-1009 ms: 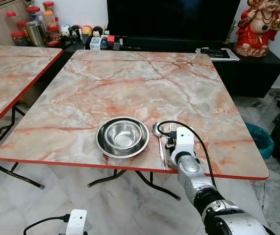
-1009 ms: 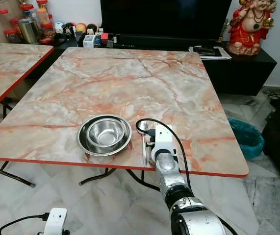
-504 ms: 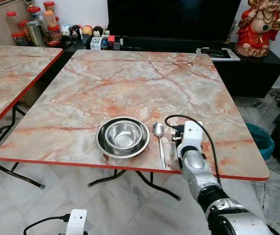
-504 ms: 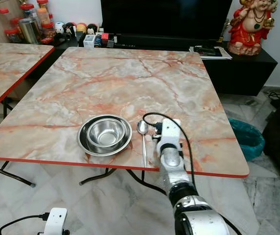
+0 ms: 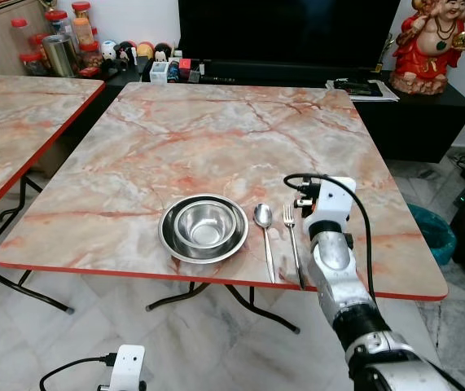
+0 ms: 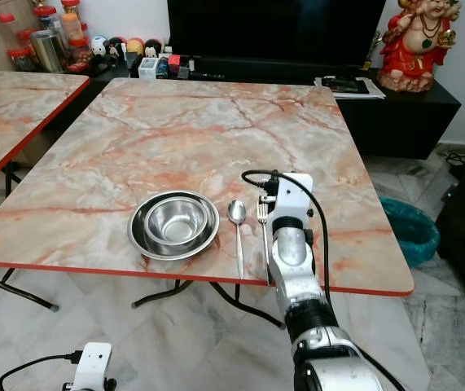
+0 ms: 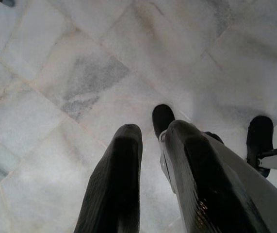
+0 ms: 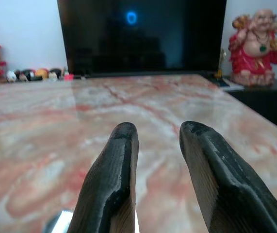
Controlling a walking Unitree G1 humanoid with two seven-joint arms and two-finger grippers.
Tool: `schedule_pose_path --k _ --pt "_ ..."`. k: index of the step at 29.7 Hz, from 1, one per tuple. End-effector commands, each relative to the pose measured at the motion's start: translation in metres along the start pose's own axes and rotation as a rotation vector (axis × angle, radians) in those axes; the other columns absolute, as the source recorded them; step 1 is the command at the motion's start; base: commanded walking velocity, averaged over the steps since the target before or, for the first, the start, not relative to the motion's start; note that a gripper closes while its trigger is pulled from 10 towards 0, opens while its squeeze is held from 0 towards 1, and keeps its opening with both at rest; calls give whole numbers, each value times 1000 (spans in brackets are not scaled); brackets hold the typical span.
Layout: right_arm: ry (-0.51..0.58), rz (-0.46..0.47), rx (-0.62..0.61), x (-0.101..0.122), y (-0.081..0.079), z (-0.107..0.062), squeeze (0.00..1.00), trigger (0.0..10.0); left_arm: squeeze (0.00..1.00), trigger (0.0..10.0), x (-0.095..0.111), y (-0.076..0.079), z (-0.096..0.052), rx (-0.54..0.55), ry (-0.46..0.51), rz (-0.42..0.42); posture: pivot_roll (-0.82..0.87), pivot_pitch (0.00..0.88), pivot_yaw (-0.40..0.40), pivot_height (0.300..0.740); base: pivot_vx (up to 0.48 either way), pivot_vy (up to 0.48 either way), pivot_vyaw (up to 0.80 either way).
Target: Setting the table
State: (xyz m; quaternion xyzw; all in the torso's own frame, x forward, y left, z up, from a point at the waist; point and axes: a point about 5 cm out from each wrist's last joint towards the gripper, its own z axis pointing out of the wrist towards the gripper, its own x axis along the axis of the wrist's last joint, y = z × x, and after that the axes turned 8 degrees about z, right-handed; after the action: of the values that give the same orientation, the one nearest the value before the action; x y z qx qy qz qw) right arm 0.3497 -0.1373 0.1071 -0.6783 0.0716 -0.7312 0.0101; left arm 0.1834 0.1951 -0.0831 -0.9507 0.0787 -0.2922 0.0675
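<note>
Near the front edge of the marble table (image 5: 216, 130), a steel bowl (image 5: 205, 224) sits inside a steel plate (image 5: 171, 242). To their right lie a spoon (image 5: 265, 232) and then a fork (image 5: 291, 236), side by side, handles toward the front edge. My right gripper (image 5: 307, 204) hovers low over the table just right of the fork's tines. Its fingers (image 8: 121, 160) stand apart with nothing between them. My left arm (image 5: 126, 368) hangs idle below the table, and its gripper (image 7: 153, 131), slightly open, points at the tiled floor.
A second marble table (image 5: 20, 122) stands to the left across a narrow gap. Behind the table are a black TV cabinet (image 5: 411, 114), a red figurine (image 5: 432, 41) and several jars (image 5: 61, 41). A teal bin (image 5: 436, 232) stands on the floor to the right.
My right gripper has let go of the fork, which now lies beside the spoon. The gripper has drawn off to the right and slightly farther in over the table.
</note>
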Motion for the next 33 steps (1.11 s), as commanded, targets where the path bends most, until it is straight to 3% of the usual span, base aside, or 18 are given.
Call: schedule_pose_path --k 1,12,25,33 --pt "33 5 4 7 1 0 0 10000 0 10000 1 -1 0 6 -1 -9 1 0 -14 736 0 0 0" --pt "117 9 -36 22 19 -5 0 10000 0 10000 -2 1 0 -14 -17 31 -19 0 -2 736 0 0 0" --pt "103 24 -25 21 13 -10 0 10000 0 10000 -3 -1 0 -13 -20 45 -15 0 -5 736 0 0 0" --pt "93 22 -28 22 13 -9 0 10000 0 10000 -2 -2 0 -9 -16 43 -9 0 -5 736 0 246 0"
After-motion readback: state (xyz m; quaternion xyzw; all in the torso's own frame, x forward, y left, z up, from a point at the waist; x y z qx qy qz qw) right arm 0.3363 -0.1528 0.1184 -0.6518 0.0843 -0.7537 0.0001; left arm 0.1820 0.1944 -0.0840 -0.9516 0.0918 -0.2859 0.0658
